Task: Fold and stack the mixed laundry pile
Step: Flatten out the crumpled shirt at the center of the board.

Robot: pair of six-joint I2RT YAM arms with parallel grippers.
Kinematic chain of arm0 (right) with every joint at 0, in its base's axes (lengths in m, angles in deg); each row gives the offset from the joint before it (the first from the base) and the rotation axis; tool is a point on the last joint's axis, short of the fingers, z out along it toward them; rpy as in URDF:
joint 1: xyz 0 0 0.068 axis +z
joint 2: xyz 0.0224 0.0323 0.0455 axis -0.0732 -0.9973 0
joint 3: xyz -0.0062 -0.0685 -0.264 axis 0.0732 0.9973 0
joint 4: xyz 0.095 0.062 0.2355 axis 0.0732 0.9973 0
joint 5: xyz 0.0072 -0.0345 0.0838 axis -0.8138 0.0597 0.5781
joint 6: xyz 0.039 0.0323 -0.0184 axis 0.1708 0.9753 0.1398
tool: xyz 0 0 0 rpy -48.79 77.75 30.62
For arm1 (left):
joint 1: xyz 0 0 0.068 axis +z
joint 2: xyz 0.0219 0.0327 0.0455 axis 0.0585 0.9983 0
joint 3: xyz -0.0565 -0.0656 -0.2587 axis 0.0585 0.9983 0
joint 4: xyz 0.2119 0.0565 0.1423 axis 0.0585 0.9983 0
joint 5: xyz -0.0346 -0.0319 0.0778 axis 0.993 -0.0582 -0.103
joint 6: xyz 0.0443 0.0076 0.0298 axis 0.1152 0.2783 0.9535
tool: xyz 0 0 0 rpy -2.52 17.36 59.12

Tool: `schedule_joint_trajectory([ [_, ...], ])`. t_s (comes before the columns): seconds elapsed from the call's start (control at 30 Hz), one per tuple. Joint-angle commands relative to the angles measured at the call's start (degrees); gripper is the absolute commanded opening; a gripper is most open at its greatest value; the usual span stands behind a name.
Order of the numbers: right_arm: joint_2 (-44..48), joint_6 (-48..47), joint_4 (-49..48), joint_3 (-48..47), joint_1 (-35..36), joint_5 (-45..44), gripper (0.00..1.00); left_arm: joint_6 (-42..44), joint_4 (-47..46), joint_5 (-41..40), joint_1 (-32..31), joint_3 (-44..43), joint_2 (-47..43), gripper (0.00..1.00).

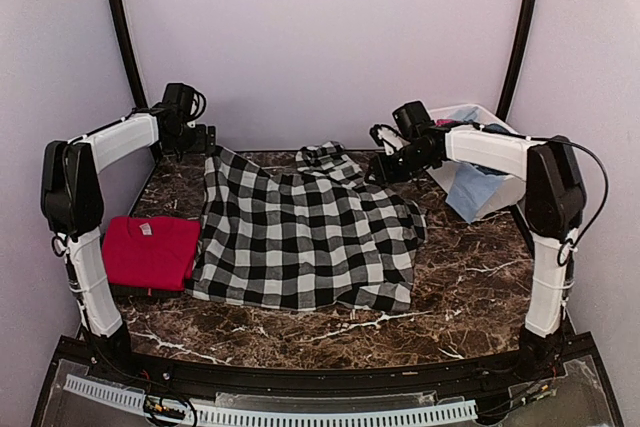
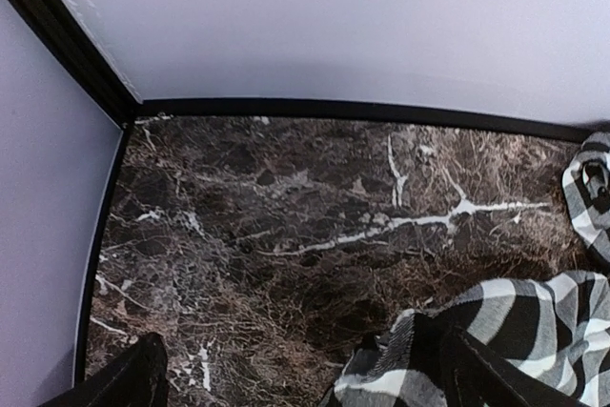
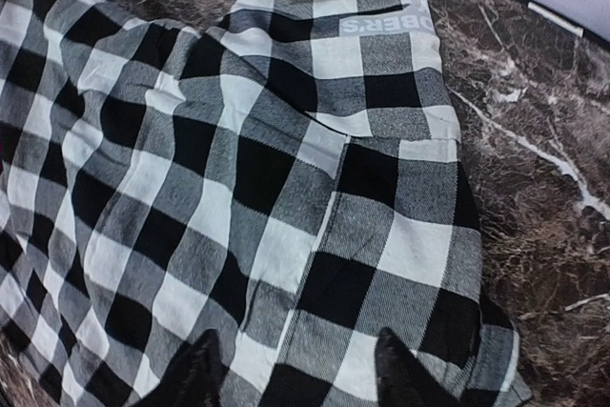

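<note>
Two other things flank the spread: a folded red tee (image 1: 150,252) at the left of the frame and a white tub (image 1: 488,112) at upper right, with light blue cloth (image 1: 470,192) spilling over its side. The checked garment (image 1: 300,237) lies flat mid-table. The left gripper (image 1: 205,137), fingers spread wide and empty, sits just beside its upper-left corner. The right gripper (image 1: 380,169) is over its upper-right edge, fingers partly apart above the cloth; I cannot tell whether it grips. The tabletop (image 1: 470,287) is brown marble and the walls (image 1: 320,37) pale lilac.

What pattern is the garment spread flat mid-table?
The garment is black-and-white checked; the right wrist view shows it best.
</note>
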Motion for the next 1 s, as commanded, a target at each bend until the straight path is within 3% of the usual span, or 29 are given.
schedule_joint_trajectory([
  [0.0, -10.7, 0.7, -1.4, -11.7, 1.6, -2.0, 0.42, 2.3, 2.6, 2.6, 0.5, -2.2, 1.6, 0.99],
  [0.13, -19.8, 0.4, 1.9, -21.0, 2.3, -4.3, 0.34, 2.8, 2.9, 2.2, 1.5, -2.2, 2.9, 0.99],
  [0.3, -26.7, 0.3, 5.2, -27.0, 1.9, -9.7, 0.27, 0.5, 2.8, 9.3, 6.3, -2.1, 3.7, 0.99],
  [0.47, -30.8, 1.2, 9.0, -29.3, 0.2, -14.3, 0.2, -0.6, 2.2, 14.6, 9.3, -2.4, 3.4, 0.99],
  [0.63, -30.8, 1.8, 10.9, -27.0, -2.8, -17.3, 0.2, -0.8, 4.0, 14.6, 12.1, -3.9, 3.2, 0.99],
  [0.7, -30.4, 1.8, 11.3, -25.5, -3.9, -17.5, 0.2, -2.6, 4.3, 18.3, 13.9, -3.8, 3.1, 0.99],
  [0.77, -29.9, 2.3, 11.6, -24.7, -4.9, -17.7, 0.2, -4.0, 4.4, 20.1, 15.0, -2.8, 2.3, 0.99],
  [0.97, -28.3, 3.3, 11.2, -24.4, -8.5, -16.1, 0.22, -4.1, -5.4, 27.3, 12.7, 11.6, -8.6, 0.99],
])
